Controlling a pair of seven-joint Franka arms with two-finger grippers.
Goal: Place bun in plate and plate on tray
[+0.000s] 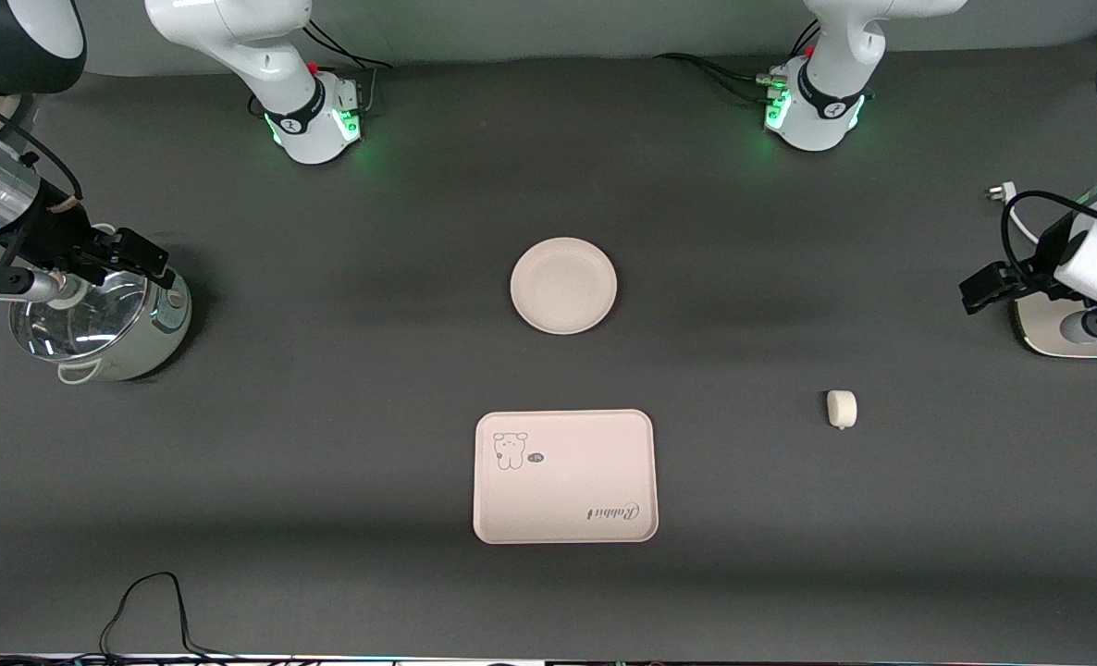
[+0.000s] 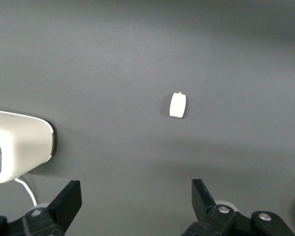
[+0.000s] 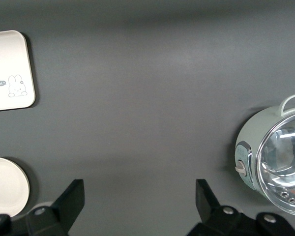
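The round cream plate lies empty at the table's middle. The cream-pink tray with the rabbit drawing lies nearer to the front camera than the plate, apart from it. The small white bun lies on the table toward the left arm's end. My left gripper hangs open and empty at that end, and its wrist view shows the bun ahead of its open gripper. My right gripper is open and empty over bare table beside a pot. The right wrist view shows the tray's corner, the plate's edge and the open gripper.
A glass-lidded pot stands at the right arm's end and also shows in the right wrist view. A white appliance with a white cable stands at the left arm's end and shows in the left wrist view. Cables lie along the front edge.
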